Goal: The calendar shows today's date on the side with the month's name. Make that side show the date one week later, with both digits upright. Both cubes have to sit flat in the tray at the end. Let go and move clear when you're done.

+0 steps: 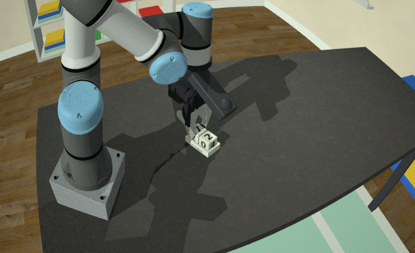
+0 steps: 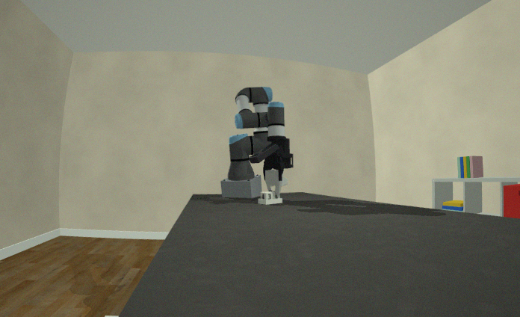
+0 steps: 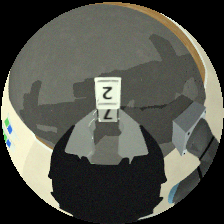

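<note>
The cream tray (image 1: 210, 153) (image 2: 270, 202) stands on the table, its lettered side facing the robot base. One white cube (image 1: 208, 136) (image 3: 107, 93) sits in it, with 2 on top, an upright 0 on the lettered side and 4 on the end side. My gripper (image 1: 197, 133) (image 3: 108, 109) points down at an angle and is shut on the other cube (image 1: 200, 127) (image 3: 107, 115), at the tray's other place beside the first. A stroke like a 1 or 7 shows on its upper face. Fingers hide most of its lettered side; whether it rests flat is unclear.
The robot base (image 1: 86, 194) (image 2: 240, 188) stands on the dark table (image 1: 281, 163) (image 2: 293, 259), to the left of the tray in the top view. The table's edge runs along the lower right there. Shelves (image 2: 471, 197) stand beyond the table.
</note>
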